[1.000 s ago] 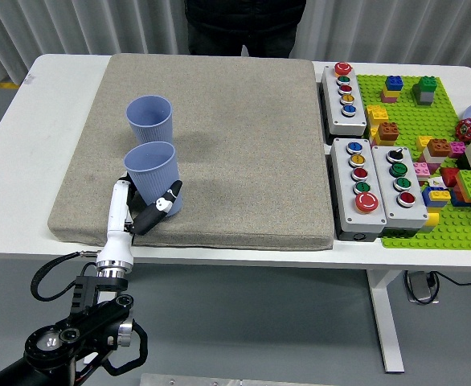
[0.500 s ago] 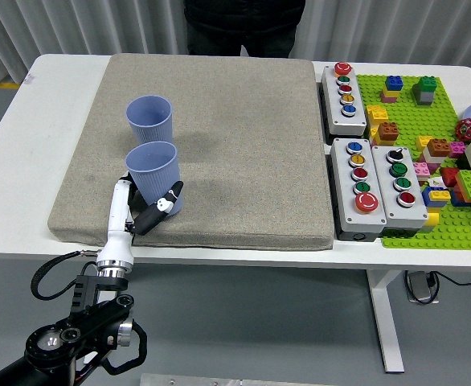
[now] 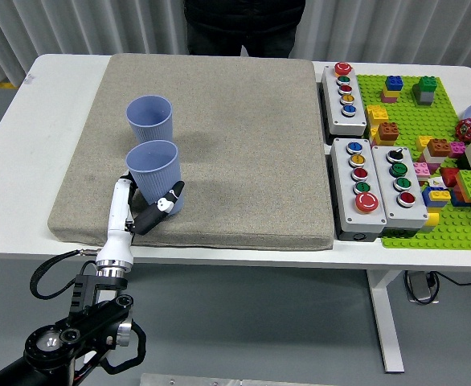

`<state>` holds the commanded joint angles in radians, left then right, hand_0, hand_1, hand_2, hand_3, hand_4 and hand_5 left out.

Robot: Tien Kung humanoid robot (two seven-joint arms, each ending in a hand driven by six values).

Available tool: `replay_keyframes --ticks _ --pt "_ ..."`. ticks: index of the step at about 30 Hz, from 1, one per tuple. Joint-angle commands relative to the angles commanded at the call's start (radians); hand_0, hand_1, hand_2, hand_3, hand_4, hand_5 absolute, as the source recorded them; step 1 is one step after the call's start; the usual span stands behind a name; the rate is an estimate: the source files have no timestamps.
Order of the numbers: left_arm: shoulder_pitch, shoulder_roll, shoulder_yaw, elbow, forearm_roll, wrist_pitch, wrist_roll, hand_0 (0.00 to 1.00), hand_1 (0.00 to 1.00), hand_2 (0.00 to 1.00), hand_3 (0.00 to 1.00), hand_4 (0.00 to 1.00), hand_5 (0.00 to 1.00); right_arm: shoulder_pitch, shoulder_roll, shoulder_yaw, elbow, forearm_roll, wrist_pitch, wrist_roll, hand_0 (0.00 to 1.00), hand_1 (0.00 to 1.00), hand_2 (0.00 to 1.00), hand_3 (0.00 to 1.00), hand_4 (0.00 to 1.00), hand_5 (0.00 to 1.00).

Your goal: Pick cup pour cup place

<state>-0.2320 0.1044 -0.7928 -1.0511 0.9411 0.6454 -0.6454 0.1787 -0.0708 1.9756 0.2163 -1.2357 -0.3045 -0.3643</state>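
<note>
Two lilac cups stand upright on the grey mat; the left robot hand (image 3: 151,211) stays curled around the nearer cup (image 3: 155,174), nothing having shifted, so the lift seems not yet begun.

2 pale blue cups stand upright and open-mouthed on the grey mat, toward its left side. The near cup (image 3: 154,174) sits close to the mat's front-left corner, its lower wall partly hidden by the fingers wrapped around its base. The far cup (image 3: 149,119) stands free just behind it, slightly to the left (the 2 look alike in shape and colour). What either one contains cannot be told.
</note>
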Motion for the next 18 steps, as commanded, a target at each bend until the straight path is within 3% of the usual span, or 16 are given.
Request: replay_keyframes --ticks 18 --pt "-0.005 0.0 0.011 0.009 0.019 0.0 0.0 0.737 0.735 0.772 0.624 0.869 0.499 0.005 0.0 -0.002 0.0 0.008 -0.001 0.002 0.675 0.616 0.569 0.578 0.002 0.208"
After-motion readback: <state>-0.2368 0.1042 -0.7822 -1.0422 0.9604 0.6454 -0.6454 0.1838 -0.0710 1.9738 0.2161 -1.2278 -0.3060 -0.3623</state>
